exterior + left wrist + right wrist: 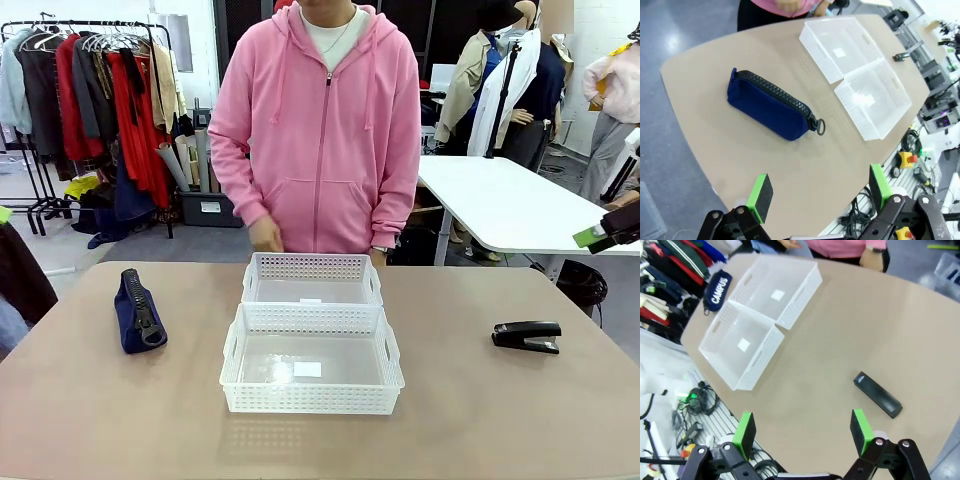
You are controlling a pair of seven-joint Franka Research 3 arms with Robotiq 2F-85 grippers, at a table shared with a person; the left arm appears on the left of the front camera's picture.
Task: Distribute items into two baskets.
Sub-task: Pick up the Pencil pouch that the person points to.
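The navy zip pouch (138, 312) lies on the table's left side, its "CAMPUS" lettering (718, 290) readable in the right wrist view. At the right lies the black stapler (527, 336). In the middle one basket (312, 398) stands nearest me, the other basket (313, 265) touching its far side; both are empty. My left gripper (820, 192) hangs open, high over the table edge, short of the pouch (770, 107). My right gripper (802, 432) is open too, well above the table, near the stapler (877, 395).
A person in a pink hoodie stands at the far edge, one hand (265, 235) low behind the farther basket. Bare tabletop (460, 420) surrounds the baskets. A clothes rack (100, 110) and a white table (510, 205) are behind.
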